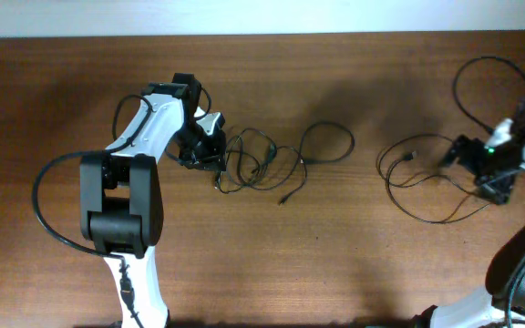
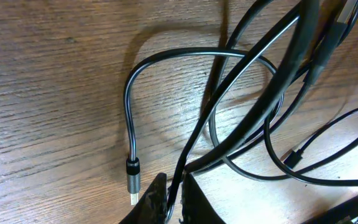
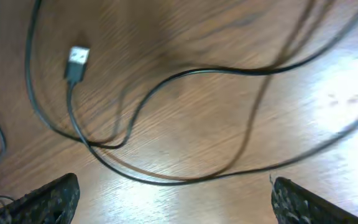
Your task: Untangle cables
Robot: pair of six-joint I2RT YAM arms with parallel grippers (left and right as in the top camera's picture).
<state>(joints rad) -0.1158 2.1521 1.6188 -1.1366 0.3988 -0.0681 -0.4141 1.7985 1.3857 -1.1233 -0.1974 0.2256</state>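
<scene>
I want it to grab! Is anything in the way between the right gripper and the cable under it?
Nothing visible. The right gripper hangs open over the cable, which lies on the table.

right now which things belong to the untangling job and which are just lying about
Job: cable tangle; second cable with USB plug; left fingers, shut on the tangle; right fingers, open.
Just there: wooden table; left arm's own wiring.

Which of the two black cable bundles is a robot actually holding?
The tangled black cable bundle left of centre: the left fingers pinch one strand. The looser black cable at right lies free below the open right fingers.
</scene>
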